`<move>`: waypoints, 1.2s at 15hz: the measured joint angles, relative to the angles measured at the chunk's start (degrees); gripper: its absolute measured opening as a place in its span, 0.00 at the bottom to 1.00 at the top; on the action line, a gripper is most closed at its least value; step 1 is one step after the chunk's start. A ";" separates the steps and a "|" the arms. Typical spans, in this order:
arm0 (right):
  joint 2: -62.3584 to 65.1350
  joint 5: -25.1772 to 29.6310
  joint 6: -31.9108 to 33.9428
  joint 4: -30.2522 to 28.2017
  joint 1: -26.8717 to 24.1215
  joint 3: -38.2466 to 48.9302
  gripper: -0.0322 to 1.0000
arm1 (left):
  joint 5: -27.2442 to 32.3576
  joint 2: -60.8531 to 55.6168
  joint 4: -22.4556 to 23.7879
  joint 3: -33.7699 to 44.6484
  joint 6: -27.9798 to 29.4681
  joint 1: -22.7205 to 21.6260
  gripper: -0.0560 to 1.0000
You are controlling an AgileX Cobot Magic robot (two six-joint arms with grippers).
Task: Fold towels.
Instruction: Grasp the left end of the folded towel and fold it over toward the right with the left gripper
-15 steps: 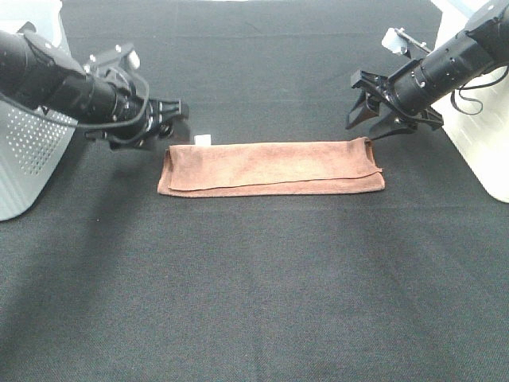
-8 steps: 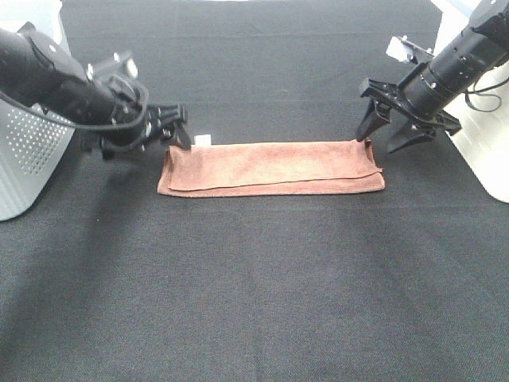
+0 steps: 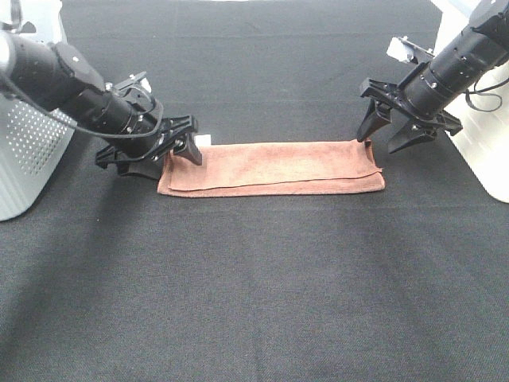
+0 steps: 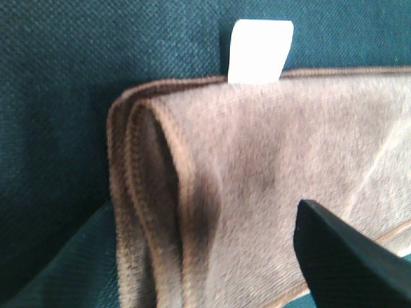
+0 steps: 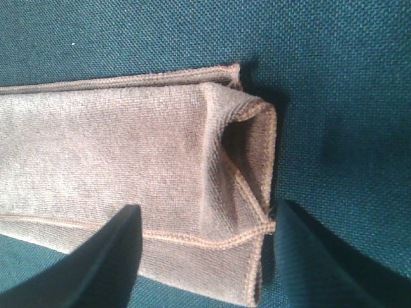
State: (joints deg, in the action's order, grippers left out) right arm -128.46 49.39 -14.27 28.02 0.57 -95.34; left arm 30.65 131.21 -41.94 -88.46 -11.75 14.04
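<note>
Folded into a long narrow strip, a brown towel (image 3: 270, 167) lies flat on the black tabletop (image 3: 254, 302). It sits in the far half, parallel to the far edge and about midway between the left and right edges. The left claw (image 3: 171, 159) is spread wide at the strip's left end, gripping nothing, close to a small white tag (image 4: 260, 51) poking out from the towel's far edge. The right claw (image 3: 378, 142) is also wide open and empty, its fingers (image 5: 112, 263) straddling the strip's right end, where the folded layers gape slightly.
</note>
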 joint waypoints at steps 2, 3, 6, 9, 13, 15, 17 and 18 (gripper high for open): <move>0.00 0.00 0.00 0.00 0.00 0.00 0.59 | 2.06 1.55 -0.74 -2.58 0.34 0.00 0.71; 0.00 -0.06 0.00 0.00 0.00 0.00 0.59 | 2.98 2.35 -1.15 -3.78 0.57 0.00 0.64; 0.00 -0.11 0.00 0.00 0.00 0.00 0.59 | 4.13 3.38 -0.63 -4.13 2.86 -0.11 0.21; 0.00 -0.17 0.00 0.00 0.00 0.00 0.59 | 4.93 3.38 2.52 -4.18 4.70 -0.17 0.07; 0.00 1.09 0.00 0.00 0.00 0.00 0.59 | 9.91 -1.72 19.94 -4.13 13.81 -0.11 0.07; 0.00 1.60 0.00 0.00 0.00 -0.06 0.59 | 12.43 -6.07 31.17 -4.13 20.80 -0.11 0.07; 0.00 2.29 0.00 0.00 0.00 -0.06 0.59 | 16.39 -8.25 35.29 -4.76 24.81 -0.11 0.07; 0.00 2.58 0.00 0.00 0.00 -0.11 0.59 | 18.85 -8.54 34.61 -5.79 25.44 -0.17 0.07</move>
State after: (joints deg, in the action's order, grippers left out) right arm -128.46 51.97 -14.27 28.02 0.57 -95.45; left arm 49.50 122.67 -7.33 -94.25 13.69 13.87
